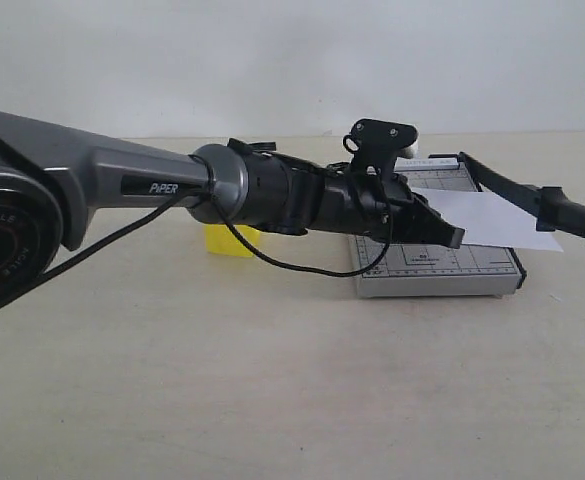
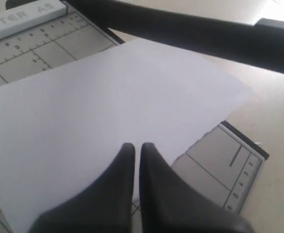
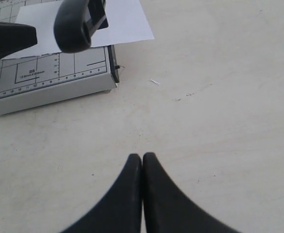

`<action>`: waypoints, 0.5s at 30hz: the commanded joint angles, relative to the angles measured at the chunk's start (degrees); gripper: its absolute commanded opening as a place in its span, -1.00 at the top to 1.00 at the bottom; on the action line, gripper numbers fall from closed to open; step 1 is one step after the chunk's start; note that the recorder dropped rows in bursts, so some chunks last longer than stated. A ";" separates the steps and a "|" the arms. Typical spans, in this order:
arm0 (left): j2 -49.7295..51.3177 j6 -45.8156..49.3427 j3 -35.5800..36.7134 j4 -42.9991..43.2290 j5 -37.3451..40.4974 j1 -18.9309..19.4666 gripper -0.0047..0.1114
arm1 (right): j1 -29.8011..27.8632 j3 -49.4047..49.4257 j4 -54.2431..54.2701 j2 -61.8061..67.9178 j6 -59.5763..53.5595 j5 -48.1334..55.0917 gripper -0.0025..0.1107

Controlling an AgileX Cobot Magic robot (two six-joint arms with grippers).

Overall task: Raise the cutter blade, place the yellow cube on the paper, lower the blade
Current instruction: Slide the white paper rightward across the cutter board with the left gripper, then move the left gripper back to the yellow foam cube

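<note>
The left gripper [image 1: 456,238] hangs over the cutter base [image 1: 437,268], its jaws closed on nothing and their tips just above the paper [image 2: 108,97]. The paper lies on the base, one corner overhanging the edge. The blade [image 1: 517,190] is tilted up along the paper's far side, its handle [image 1: 577,218] clear of the base. The cube [image 1: 227,243] sits on the worktop [image 1: 272,380], well apart from the cutter and half hidden behind the left arm [image 1: 152,180]. The right gripper [image 3: 142,156], jaws closed and empty, hovers over the worktop near the base's corner.
</note>
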 commanded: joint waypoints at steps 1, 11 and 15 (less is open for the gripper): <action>-3.92 -0.96 -0.22 0.07 -0.95 -0.28 0.84 | 0.00 0.05 -0.15 0.02 -0.11 0.09 0.96; -25.21 -6.53 25.65 0.45 -23.58 0.70 0.84 | 0.00 0.05 -0.15 0.02 -0.11 -0.09 0.96; -26.33 -18.77 27.41 12.30 -33.18 2.52 0.84 | 0.00 0.05 -0.15 0.02 0.58 -0.10 0.96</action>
